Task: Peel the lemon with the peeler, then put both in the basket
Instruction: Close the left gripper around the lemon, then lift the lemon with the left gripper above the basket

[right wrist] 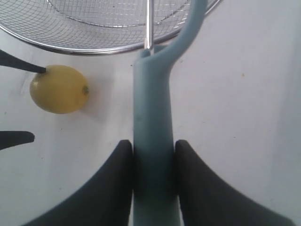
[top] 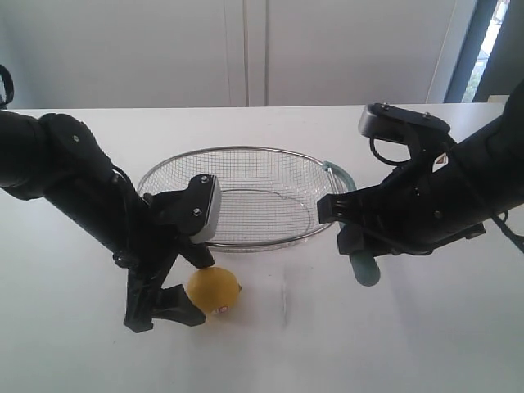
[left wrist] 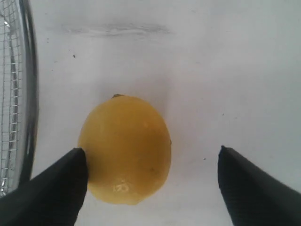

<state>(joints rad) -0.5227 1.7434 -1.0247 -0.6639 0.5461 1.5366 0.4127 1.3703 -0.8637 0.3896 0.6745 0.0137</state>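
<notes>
My left claw (left wrist: 151,151): open wide, lemon (left wrist: 124,150) between its fingers, lying on the white table (top: 426,344).
My right claw (right wrist: 153,146): squeezing the peeler (right wrist: 153,108), next to the basket (top: 237,151).

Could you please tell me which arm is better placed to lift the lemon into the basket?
Left, probably: the left claw, open, straddles the lemon on the table, while the right claw is shut on the peeler.
</notes>
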